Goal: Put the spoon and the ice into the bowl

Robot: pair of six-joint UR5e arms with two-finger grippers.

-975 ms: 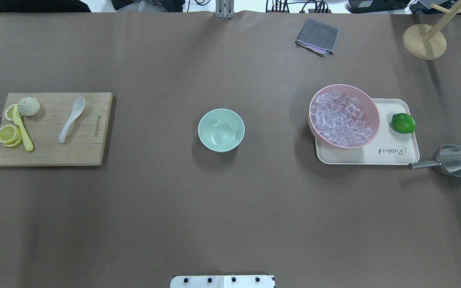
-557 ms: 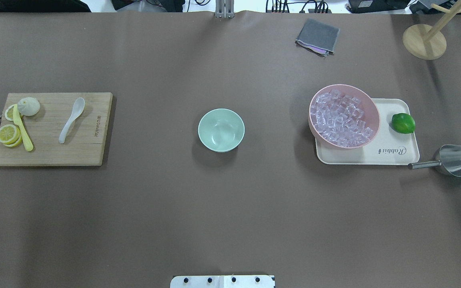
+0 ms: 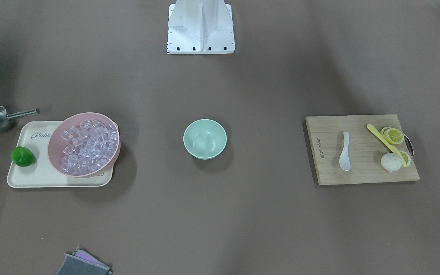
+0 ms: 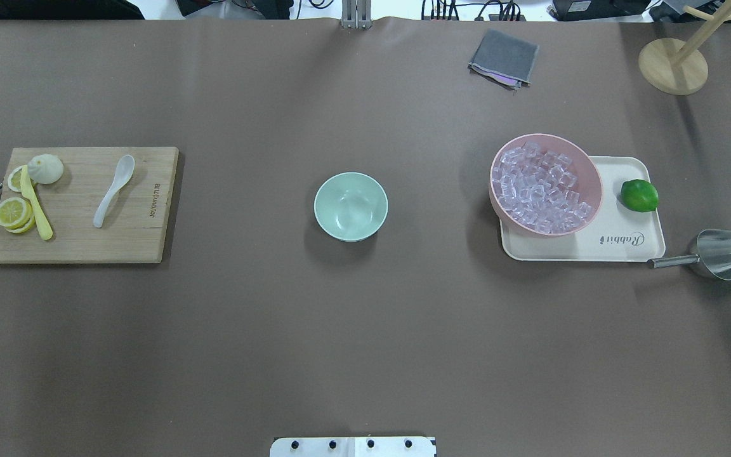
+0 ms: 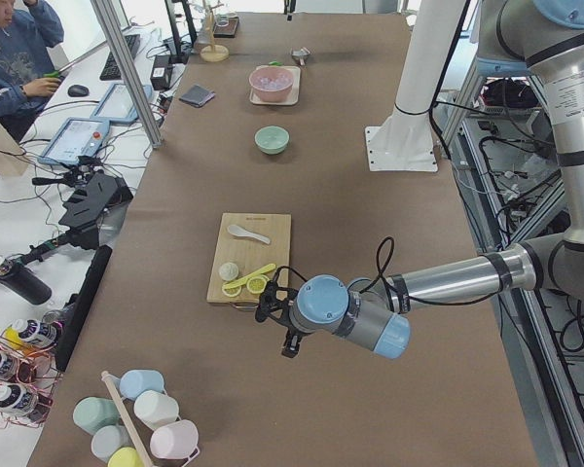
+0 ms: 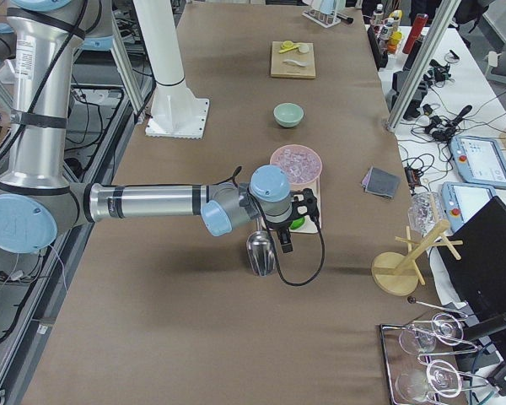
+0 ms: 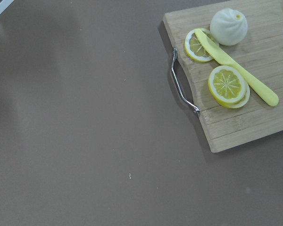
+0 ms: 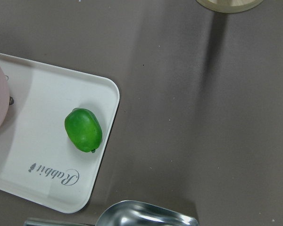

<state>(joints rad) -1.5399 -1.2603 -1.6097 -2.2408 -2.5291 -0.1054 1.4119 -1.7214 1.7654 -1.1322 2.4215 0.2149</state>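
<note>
The white spoon (image 4: 113, 189) lies on a wooden cutting board (image 4: 73, 244) at the table's left in the top view, at the right in the front view (image 3: 345, 152). The mint-green bowl (image 4: 351, 206) stands empty at the table's centre. The ice (image 4: 543, 189) fills a pink bowl (image 4: 494, 203) on a cream tray (image 4: 625, 244) at the right. My left gripper (image 5: 284, 336) hangs beyond the board's handle end, away from the spoon. My right gripper (image 6: 287, 238) hangs over the metal scoop (image 6: 261, 251) beside the tray. Both are open.
A yellow knife (image 4: 35, 203), lemon slices (image 4: 13, 212) and a white bun (image 4: 46, 169) share the board. A green lime (image 4: 639, 195) sits on the tray. The metal scoop (image 4: 717, 254) lies right of it. A grey cloth (image 4: 504, 58) and a wooden stand (image 4: 673, 65) sit at the far edge.
</note>
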